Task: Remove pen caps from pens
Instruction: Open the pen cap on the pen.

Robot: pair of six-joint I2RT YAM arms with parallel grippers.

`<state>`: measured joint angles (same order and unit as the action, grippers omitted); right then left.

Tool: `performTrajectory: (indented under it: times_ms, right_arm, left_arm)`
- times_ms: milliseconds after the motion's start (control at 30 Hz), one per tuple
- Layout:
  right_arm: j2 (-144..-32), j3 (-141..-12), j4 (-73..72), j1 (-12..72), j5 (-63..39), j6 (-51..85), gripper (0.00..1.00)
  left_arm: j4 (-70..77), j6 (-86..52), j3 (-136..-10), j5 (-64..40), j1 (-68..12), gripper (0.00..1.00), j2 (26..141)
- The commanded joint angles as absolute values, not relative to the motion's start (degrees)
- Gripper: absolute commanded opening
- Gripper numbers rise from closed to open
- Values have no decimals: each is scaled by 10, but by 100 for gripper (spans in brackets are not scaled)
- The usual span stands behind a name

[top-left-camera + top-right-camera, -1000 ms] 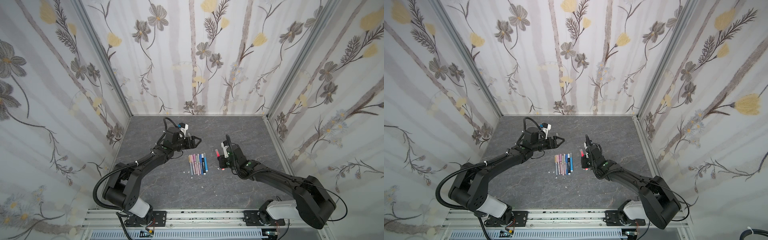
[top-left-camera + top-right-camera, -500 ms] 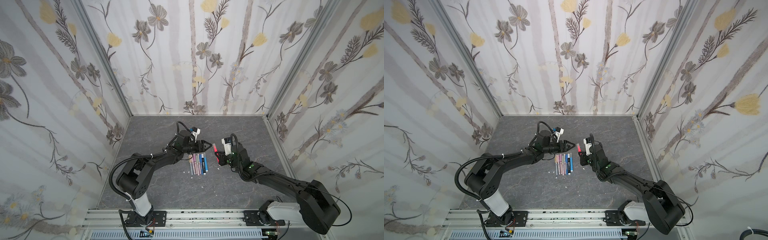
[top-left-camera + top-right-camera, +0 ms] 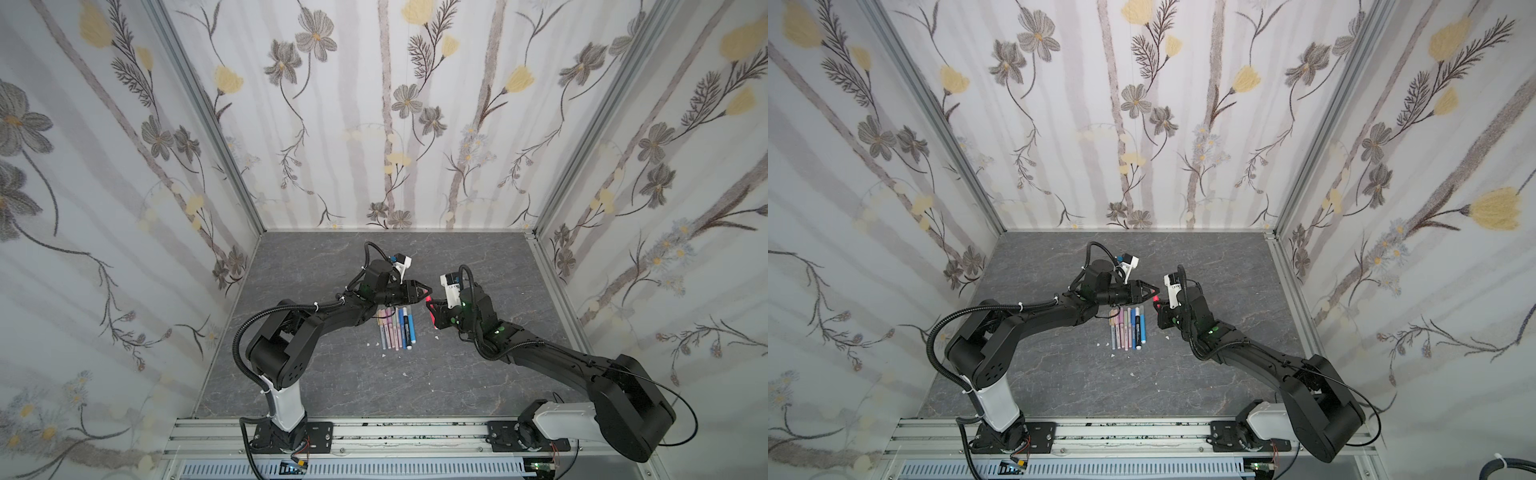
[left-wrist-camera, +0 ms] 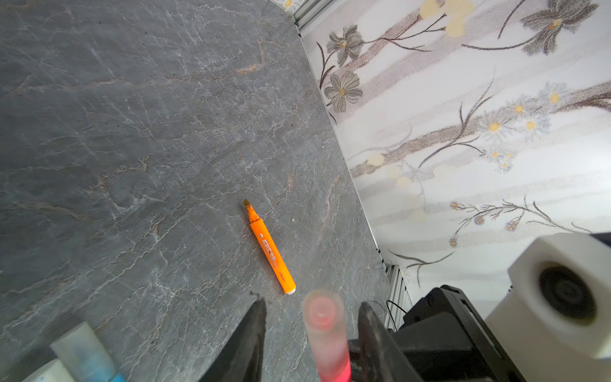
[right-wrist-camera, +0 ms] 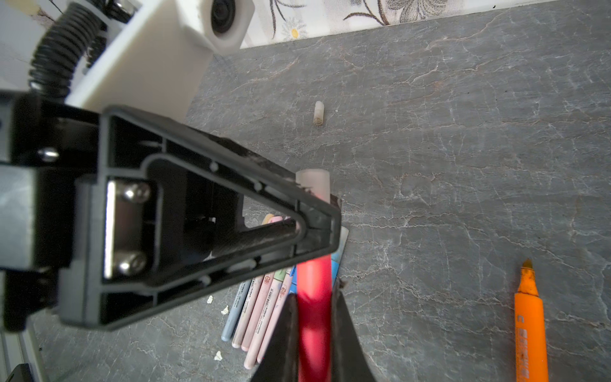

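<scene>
Left gripper (image 3: 424, 292) swung across from 12 o'clock of the pen row to meet the right one, jaws narrowing on the way. Right gripper (image 3: 434, 312) lifted its red pen (image 3: 432, 318) off the table (image 3: 332, 374).

Top views: both tools meet above the table, at 1 o'clock of the row of pens (image 3: 395, 328). Left gripper points to 3 o'clock. The red pen's capped end aims to 11 o'clock, into its jaws.

Left wrist: frosted cap (image 4: 322, 311) sits between the two fingertips (image 4: 254, 330), daylight on both sides. Jaws narrow, not yet gripping. Orange pen (image 4: 271, 251) lies bare-tipped on the table beyond.

Right wrist: right gripper clamped on the red barrel, short of the cap. A left finger covers the cap's joint with the barrel. One loose cap (image 5: 318, 113) lies well apart.

Step in hand, by my reading: close on the cap only, clear of the barrel. Then pull straight along the pen's axis while the right holds firm. A skewed pull would likely slip.
</scene>
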<state>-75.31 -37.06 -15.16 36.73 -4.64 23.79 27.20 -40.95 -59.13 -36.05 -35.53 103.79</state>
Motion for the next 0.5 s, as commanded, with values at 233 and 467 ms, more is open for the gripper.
performTrajectory:
  times_ms: [233, 467]
  right_arm:
    - [-759, -376, -178, 367, -58, 240, 2]
    - [-758, -375, -179, 368, -60, 242, 2]
  left_arm:
    - [276, -405, -600, -345, -355, 34, 1040]
    - [271, -401, -605, -342, -356, 26, 1043]
